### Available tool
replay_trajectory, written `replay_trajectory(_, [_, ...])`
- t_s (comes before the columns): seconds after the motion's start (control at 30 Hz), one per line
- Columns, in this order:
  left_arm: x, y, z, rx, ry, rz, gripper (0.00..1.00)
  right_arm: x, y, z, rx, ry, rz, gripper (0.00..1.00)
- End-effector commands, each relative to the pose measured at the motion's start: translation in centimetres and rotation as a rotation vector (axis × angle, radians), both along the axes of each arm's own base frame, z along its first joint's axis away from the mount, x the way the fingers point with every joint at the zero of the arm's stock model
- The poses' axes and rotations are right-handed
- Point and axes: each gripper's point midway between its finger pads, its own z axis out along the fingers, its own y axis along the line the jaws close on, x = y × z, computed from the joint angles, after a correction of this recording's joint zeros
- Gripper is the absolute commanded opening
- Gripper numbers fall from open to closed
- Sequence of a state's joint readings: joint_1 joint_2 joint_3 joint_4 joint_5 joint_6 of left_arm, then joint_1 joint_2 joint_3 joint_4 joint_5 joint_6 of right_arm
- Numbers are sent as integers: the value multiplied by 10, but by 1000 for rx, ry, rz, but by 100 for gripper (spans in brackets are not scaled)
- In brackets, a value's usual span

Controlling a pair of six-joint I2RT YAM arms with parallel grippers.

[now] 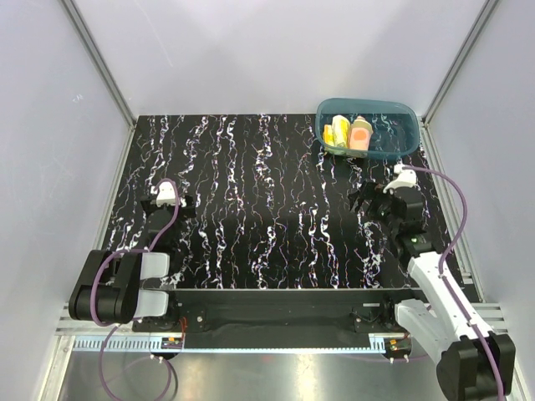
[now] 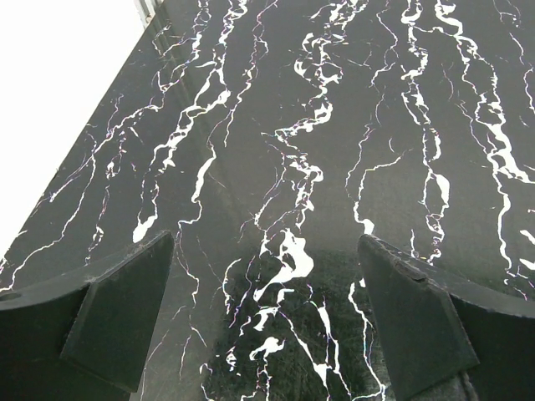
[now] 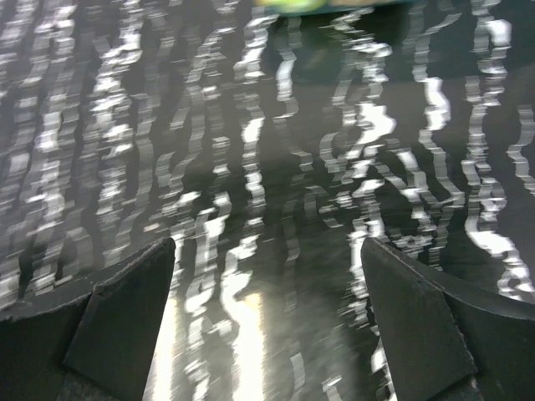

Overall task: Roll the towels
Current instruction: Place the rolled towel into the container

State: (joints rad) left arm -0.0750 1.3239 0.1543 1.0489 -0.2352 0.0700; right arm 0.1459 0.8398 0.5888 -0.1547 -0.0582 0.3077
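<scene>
In the teal tub (image 1: 397,147) at the far right corner of the table (image 1: 251,217), the yellow towel (image 1: 339,132) and orange towel (image 1: 360,134) are being stored, seemingly rolled, so neither unwinds; the left tool (image 2: 263,242) and right tool (image 3: 267,242) are being held apart, empty.

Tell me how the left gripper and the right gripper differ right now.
The left gripper sits over the left side of the table, far from the teal tub; the right gripper sits close to that tub's near side. The left wrist view is sharp, the right one blurred. Both are open and empty.
</scene>
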Motion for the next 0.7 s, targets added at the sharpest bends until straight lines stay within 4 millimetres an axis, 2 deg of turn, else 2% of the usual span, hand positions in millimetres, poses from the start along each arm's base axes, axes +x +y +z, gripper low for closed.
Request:
replay_trajectory(0.0, [10, -3, 29, -29, -116, -18, 99, 18, -30, -4, -120, -134, -127, 100])
replay_trajectory(0.03, [10, -4, 29, -29, -117, -19, 99, 23, -32, -1, -147, -179, -127, 100])
replay_trajectory(0.1, [10, -4, 29, -26, -115, -20, 99, 24, -35, -18, -200, -174, -115, 100])
replay_trajectory(0.23, [9, -3, 29, -27, -115, -18, 99, 37, -58, -16, -247, -204, -215, 100])
replay_trajectory(0.27, [10, -4, 29, -27, -115, -19, 99, 38, -62, -31, -260, -177, -216, 100])
replay_trajectory(0.4, [10, -4, 29, -27, -115, -19, 99, 46, -87, -56, -244, -155, -274, 100])
replay_trajectory(0.43, [10, -4, 29, -27, -115, -19, 99, 52, -95, -50, -231, -195, -297, 100])
replay_trajectory(0.5, [10, -4, 29, -27, -115, -19, 99, 59, -97, -58, -227, -175, -264, 100])
replay_trajectory(0.53, [10, -4, 29, -27, -115, -19, 99, 65, -100, -49, -226, -224, -277, 100])
replay_trajectory(0.57, [10, -4, 29, -27, -115, -19, 99, 67, -103, -56, -226, -213, -283, 100])
replay_trajectory(0.6, [10, -4, 29, -29, -116, -19, 99, 70, -106, -54, -215, -233, -293, 100])
replay_trajectory(0.63, [10, -4, 29, -27, -115, -19, 99, 76, -112, -43, -209, -285, -309, 100])
replay_trajectory(0.67, [9, -4, 28, -27, -112, -19, 99, 77, -111, -49, -194, -281, -300, 100])
